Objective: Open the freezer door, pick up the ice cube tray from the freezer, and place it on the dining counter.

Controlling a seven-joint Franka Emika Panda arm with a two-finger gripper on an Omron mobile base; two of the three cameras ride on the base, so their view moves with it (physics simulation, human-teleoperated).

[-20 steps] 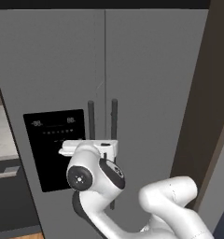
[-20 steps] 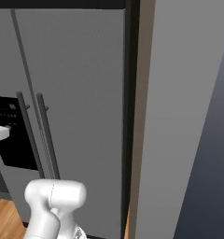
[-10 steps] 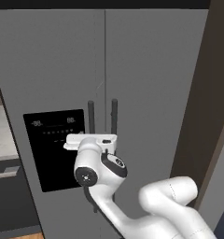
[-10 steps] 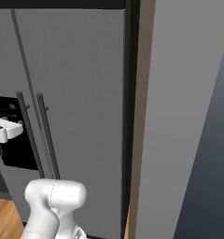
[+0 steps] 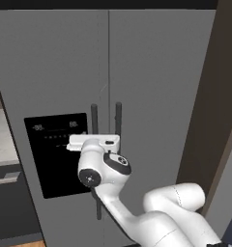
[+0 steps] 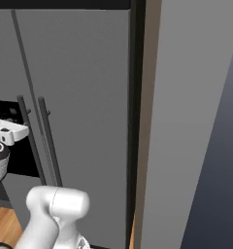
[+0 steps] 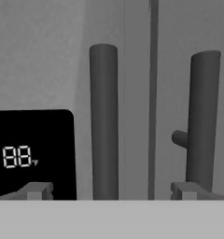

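Both bar handles (image 7: 103, 121) cut off, end effector (image 7: 111, 190) tips barely visible

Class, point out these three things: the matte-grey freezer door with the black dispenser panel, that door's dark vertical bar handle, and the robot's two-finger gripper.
Matte-grey freezer door (image 5: 55, 67): left base view, bare upper panel.
Dark vertical bar handle (image 7: 103, 121): hand view, middle of the bar.
Two-finger gripper (image 7: 110, 190): hand view, midway between its open fingertips.

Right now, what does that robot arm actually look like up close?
The arm is glossy white, built of rounded, bulbous segments with dark bands at the joints. One joint cap is a black disc with a small white centre. The hand is a flat white bar; the jaws end in small dark-grey tips.
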